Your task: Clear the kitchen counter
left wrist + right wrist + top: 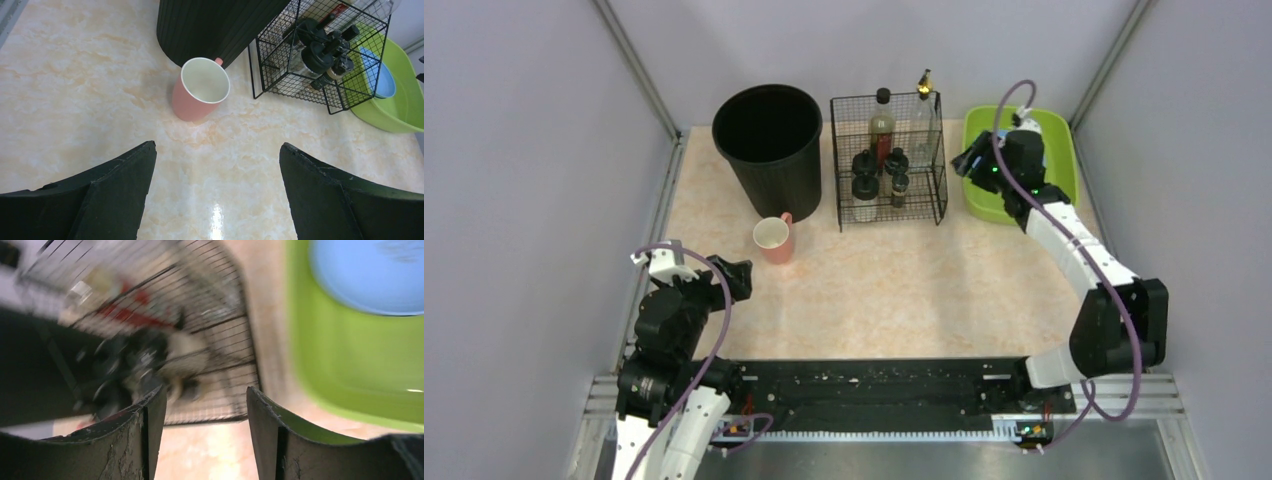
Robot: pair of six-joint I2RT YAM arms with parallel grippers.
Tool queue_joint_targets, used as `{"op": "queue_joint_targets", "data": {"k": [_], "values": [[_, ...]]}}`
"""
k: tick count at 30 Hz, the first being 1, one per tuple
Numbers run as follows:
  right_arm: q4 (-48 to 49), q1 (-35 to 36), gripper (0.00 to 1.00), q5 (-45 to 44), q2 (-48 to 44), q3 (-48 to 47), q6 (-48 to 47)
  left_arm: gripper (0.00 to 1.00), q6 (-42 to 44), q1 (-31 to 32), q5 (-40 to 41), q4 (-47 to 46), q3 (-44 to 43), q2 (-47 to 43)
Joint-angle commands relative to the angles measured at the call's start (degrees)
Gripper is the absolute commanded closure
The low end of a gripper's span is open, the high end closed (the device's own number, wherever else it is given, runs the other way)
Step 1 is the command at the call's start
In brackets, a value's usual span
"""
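Pink white-lined mug — judged rigid, light, breakable, slippery — is set upright toward the left edge of the beige speckled kitchen counter; its rim wall is best pinched. The left gripper and right gripper are spread wide, empty

The kitchen counter is a beige, stone-patterned top and carries four things. A pink mug stands upright just in front of the left gripper, beyond its spread fingers. Close behind the mug is a black bin. A wire rack stands ahead and left of the right gripper, and a green tray ahead and right of it.
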State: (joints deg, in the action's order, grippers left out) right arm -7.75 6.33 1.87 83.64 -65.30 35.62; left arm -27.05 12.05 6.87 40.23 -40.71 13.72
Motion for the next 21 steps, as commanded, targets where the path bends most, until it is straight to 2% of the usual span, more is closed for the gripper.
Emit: {"op": "queue_joint_targets", "data": {"k": [1,7,12,15,21], "values": [[4.23,8.41,0.4,3.43,-5.69,2.63,-5.52,0.03,0.59,0.16,-0.22,-2.7,-0.17,-0.45],[6.03,18.32,0.39,3.93,-8.78,7.18,-7.43,0.02,0.59,0.16,-0.28,-2.74,-0.14,-0.18],[6.14,25.92,0.36,3.83,-8.2,6.7,-8.9,0.02,0.59,0.16,-0.09,-2.7,-0.21,0.01],[6.46,30.1,0.31,3.22,-5.72,4.66,-8.87,0.02,0.51,0.16,0.13,-2.61,-0.16,0.0],[4.92,38.75,0.3,-0.85,4.39,-3.87,-8.35,0.03,0.44,0.16,0.49,-2.52,-0.21,0.03]]}}
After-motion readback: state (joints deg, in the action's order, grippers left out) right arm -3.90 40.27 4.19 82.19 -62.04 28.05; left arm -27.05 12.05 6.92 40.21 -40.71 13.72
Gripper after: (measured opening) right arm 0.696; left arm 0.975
